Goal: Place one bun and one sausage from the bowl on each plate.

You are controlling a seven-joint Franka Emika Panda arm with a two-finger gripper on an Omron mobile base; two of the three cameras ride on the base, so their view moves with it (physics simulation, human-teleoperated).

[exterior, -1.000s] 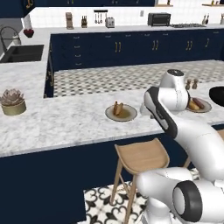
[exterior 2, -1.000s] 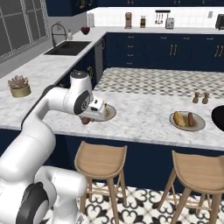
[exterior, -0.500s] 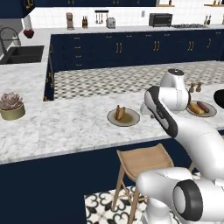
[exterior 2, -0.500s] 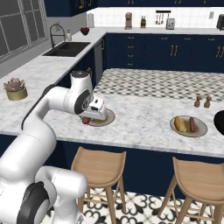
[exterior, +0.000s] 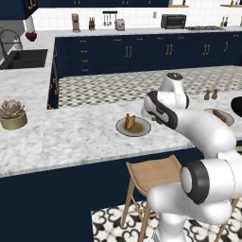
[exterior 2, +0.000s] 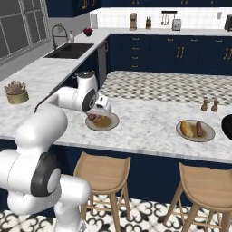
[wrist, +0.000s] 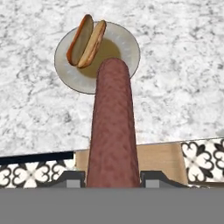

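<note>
- Our gripper (wrist: 112, 177) grasps the sausage (wrist: 112, 131) between its fingertips.
- We see it above the plate (wrist: 127, 41), beside the bun (wrist: 86, 40).

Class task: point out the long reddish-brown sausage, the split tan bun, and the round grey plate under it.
Long reddish-brown sausage (wrist: 113, 127), hand view, mid-length.
Split tan bun (wrist: 86, 40), hand view, centre seam.
Round grey plate (wrist: 129, 49), hand view, bare rim.
</note>
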